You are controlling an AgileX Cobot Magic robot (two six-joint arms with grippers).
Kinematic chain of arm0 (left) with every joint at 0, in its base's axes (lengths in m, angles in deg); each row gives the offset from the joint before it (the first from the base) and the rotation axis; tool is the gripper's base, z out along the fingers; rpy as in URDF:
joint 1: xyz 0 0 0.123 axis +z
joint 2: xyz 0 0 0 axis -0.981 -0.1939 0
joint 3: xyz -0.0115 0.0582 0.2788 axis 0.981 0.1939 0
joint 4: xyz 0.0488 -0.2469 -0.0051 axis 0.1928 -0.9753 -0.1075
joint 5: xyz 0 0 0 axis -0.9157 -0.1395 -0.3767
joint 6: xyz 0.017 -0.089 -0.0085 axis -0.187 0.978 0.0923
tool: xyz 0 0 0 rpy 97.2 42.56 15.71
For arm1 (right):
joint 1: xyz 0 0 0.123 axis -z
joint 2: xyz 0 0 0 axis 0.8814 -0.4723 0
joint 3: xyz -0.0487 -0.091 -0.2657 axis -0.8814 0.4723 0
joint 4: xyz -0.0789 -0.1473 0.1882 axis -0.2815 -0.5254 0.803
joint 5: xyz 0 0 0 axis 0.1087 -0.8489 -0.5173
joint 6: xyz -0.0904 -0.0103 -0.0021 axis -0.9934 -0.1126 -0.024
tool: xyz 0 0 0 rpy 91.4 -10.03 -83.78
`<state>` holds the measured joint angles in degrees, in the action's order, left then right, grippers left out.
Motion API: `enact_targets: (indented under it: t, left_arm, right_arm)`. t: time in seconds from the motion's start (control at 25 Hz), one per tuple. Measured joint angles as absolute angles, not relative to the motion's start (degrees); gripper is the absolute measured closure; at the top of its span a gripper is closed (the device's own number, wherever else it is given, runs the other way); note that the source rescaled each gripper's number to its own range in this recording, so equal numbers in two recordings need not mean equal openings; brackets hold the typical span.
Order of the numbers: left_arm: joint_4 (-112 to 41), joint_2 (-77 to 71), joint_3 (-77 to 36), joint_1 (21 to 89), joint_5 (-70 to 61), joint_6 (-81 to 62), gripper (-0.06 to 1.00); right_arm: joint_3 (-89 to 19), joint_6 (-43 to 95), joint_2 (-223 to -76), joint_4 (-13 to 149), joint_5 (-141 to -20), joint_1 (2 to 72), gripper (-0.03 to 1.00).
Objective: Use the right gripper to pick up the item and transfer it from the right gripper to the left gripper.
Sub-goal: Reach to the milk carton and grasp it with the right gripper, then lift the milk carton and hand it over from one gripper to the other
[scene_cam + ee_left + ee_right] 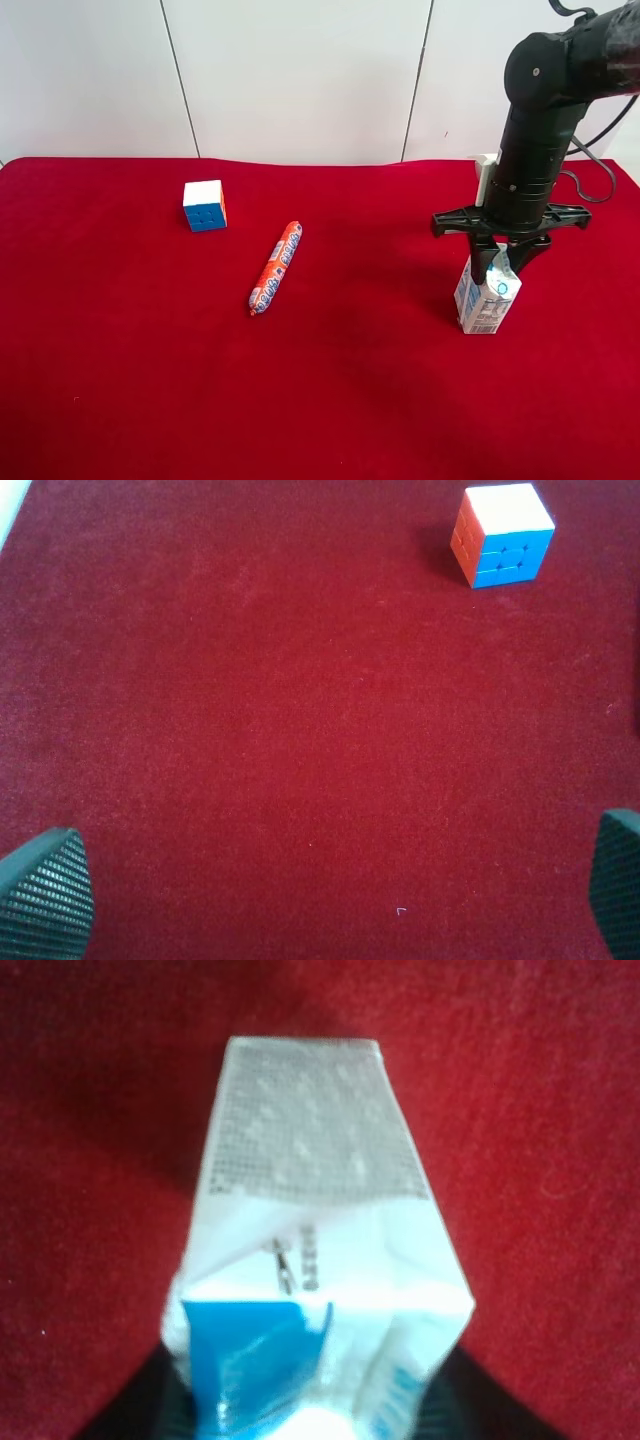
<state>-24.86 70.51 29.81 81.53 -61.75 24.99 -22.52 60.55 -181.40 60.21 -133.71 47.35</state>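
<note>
The item, a small white carton with blue print (487, 297), stands upright on the red cloth at the exterior high view's right. The right gripper (505, 256), on a thick black arm with a white block at its wrist, comes down from above with its fingers closed on the carton's gable top. In the right wrist view the carton (315, 1210) fills the middle of the frame, and the dark fingers (135, 1405) press its sides at the gripper (310, 1415). The left gripper (330, 900) is open and empty above bare cloth. It is out of the exterior high view.
A white-blue-orange puzzle cube (205, 205) sits at the back left and also shows in the left wrist view (503, 535). A long orange wrapped sausage (276, 267) lies near the middle. The red cloth (150, 380) covers the table up to a white wall.
</note>
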Motion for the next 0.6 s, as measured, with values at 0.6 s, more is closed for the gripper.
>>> enact_targets:
  t: [0.6]
  left_arm:
    - [-24.86, 70.51, 29.81, 81.53, -61.75, 24.99, -0.06]
  right_arm:
    - [-22.40, 59.21, -178.94, 61.40, -131.44, 47.35, 0.97]
